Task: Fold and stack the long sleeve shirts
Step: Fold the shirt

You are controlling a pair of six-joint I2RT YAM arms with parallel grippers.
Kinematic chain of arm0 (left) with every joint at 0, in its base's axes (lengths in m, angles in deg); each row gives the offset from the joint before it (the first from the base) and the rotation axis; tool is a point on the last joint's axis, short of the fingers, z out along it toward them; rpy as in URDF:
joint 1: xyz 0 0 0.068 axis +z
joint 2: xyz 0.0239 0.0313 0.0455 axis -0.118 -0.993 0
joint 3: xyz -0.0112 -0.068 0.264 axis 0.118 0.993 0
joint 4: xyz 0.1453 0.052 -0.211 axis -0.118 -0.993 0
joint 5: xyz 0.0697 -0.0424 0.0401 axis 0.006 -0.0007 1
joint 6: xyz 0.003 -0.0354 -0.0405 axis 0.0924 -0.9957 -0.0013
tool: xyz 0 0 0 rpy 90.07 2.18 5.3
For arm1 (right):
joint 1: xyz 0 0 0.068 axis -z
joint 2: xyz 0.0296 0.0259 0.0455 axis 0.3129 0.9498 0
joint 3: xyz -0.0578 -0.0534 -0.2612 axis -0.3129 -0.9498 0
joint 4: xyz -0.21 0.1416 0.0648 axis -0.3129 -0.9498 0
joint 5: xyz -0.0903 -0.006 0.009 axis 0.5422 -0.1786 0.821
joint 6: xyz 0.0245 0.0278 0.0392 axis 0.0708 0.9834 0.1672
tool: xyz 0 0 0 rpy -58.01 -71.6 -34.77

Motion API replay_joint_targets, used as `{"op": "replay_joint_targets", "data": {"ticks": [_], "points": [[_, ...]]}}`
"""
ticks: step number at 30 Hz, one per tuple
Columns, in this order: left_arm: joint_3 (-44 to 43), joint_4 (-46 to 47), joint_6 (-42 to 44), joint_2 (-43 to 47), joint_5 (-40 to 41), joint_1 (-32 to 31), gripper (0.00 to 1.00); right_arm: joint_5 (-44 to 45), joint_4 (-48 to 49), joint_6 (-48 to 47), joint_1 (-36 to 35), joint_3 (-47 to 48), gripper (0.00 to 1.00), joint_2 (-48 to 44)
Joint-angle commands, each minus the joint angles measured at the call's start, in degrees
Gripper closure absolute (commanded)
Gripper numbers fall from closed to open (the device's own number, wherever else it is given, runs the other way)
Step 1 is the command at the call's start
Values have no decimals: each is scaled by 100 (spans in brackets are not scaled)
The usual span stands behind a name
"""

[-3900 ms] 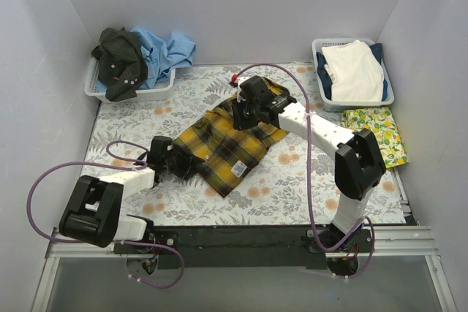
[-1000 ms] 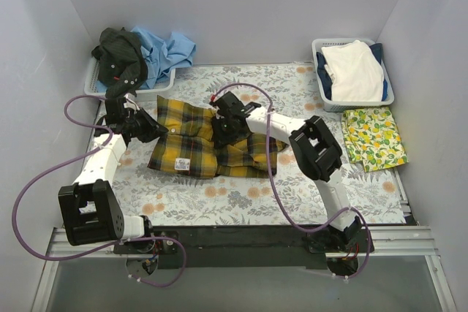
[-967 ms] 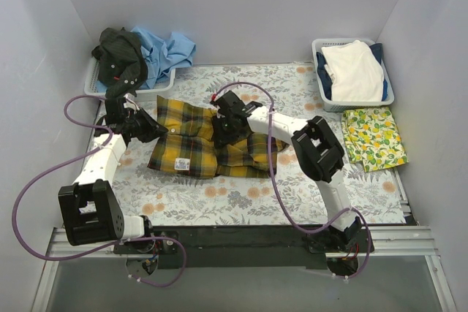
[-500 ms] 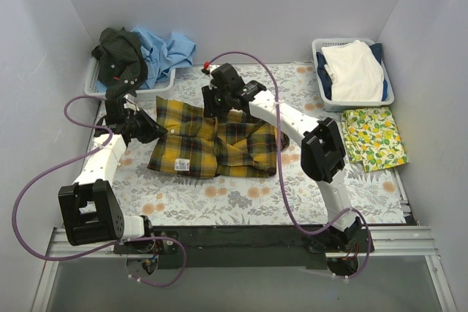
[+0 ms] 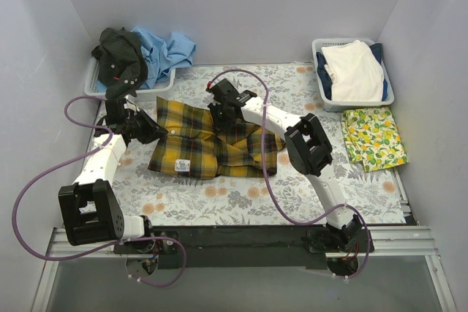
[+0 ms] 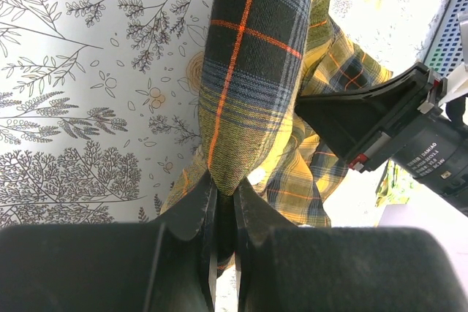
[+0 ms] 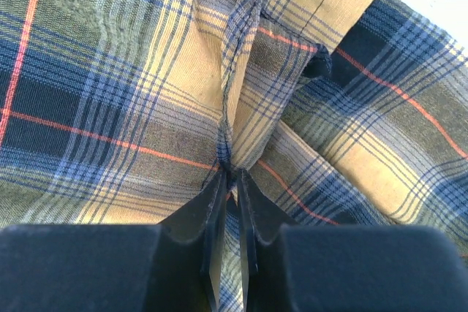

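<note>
My left end effector (image 6: 225,199) is pinched tight on a fold of the yellow-and-black plaid flannel shirt (image 5: 191,147). My right end effector (image 7: 230,180) nips a raised ridge of it. The shirt lies rumpled on the floral-covered counter (image 5: 234,199), left of its middle.

Left arm (image 5: 106,157) and right arm (image 5: 330,191): white links, black joints. Purple cables (image 5: 44,172) trail each. Left pincer (image 6: 225,213) and right pincer (image 7: 232,188) are black.
</note>
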Motion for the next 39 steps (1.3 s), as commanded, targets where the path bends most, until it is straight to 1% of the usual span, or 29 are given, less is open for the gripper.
{"op": "replay_joint_targets", "data": {"ticks": [1,6,12,15,17,18,20,21,22,25,26,30,33,37,39], "points": [[-169,49,31,183,-190,43,100,-35,162,-45,24,470,82,348],[-231,40,66,270,-357,43,100,-351,215,51,76,1104,82,850],[-354,66,84,297,-656,-19,100,-923,557,429,77,1227,82,1159],[-451,31,110,279,-551,-63,100,-714,628,447,85,1053,82,1045],[-495,-39,128,271,-507,-72,100,-459,837,394,120,754,82,651],[-495,-48,145,271,-446,-72,100,-397,926,385,147,396,81,310],[-477,-101,172,297,-349,-80,100,-256,1137,376,243,112,75,-61],[-468,-118,198,306,-305,-89,100,-221,1173,220,270,-11,68,-367],[-468,-136,207,314,-287,-89,100,-151,1199,53,279,-151,55,-510],[-477,-162,207,323,-252,-133,100,-27,1121,-448,279,-328,47,-923],[-477,-154,198,315,-234,-151,100,-10,1016,-528,279,-354,46,-994],[-600,-224,163,279,-173,-186,100,-220,857,-652,226,-749,45,-1398],[-696,-312,145,262,-32,-212,100,-317,716,-678,86,-1206,52,-1635],[-837,-408,101,227,178,-221,100,-55,716,-643,-108,-1883,60,-1952],[-864,-452,92,218,302,-212,100,8,733,-547,-161,-2199,62,-2118]]}}
